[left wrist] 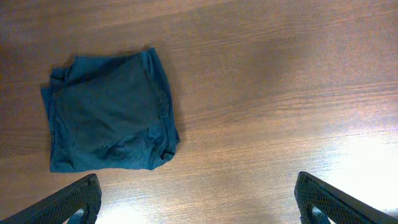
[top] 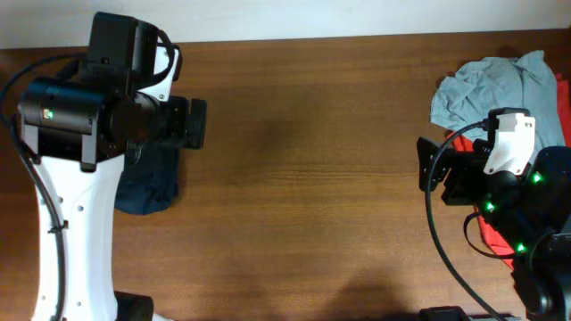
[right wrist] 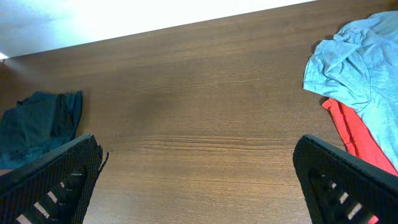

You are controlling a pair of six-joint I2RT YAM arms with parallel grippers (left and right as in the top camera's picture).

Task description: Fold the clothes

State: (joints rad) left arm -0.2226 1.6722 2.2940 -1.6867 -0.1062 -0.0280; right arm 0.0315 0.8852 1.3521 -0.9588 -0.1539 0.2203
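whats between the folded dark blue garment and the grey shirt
Only bare table between dark blue garment and grey shirt, shown in overhead and right wrist views.

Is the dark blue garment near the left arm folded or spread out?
Folded: the dark blue garment lies as a compact, roughly square bundle with layered edges.

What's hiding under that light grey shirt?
A red shirt pokes out from under the light grey shirt at its lower edge. Most of the red one is covered, so whether anything else lies beneath cannot be seen.
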